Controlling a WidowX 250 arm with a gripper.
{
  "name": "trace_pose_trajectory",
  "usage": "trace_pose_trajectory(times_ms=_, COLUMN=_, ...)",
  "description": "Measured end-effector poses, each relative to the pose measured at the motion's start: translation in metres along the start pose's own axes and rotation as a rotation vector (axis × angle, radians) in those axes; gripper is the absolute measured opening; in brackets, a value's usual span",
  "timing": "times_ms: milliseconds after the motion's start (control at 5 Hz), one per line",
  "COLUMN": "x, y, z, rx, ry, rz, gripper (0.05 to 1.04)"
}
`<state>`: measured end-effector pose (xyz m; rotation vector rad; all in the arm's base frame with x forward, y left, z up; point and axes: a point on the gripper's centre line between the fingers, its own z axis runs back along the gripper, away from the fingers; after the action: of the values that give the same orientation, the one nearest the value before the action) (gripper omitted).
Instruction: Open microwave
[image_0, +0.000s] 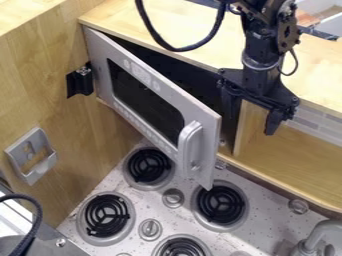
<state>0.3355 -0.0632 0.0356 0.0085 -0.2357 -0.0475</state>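
at the near edge, a faucet (325, 231) stands at the lower right of the stovetop (204, 231). round black coil burners are set in the stovetop, with knobs (150, 229) between them. on the wooden side wall (100, 127) at left, a recessed metal fitting (31, 155) is mounted.

above the stovetop, the microwave door (143, 92) is open. it is hinged at its left edge, and its free edge is swung outward over the burners (149, 165). the door handle (190, 146) is near that free edge.

farther back, the gripper (252, 112) hangs fingers down, just beside the free edge, in front of the cabinet. its fingers (273, 123) are spread wide. behind it lies the wooden cabinet top (160, 17).
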Motion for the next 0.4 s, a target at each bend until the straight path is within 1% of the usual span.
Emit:
trace_pose_trajectory(times_ms=200, x=-0.015, y=0.012, z=-0.004, rx=0.025, ry=0.035, rz=0.056, gripper=0.999)
trace_pose_trajectory(times_ms=400, x=-0.021, y=0.023, z=0.000, rx=0.035, ry=0.031, rz=0.096, gripper=0.999)
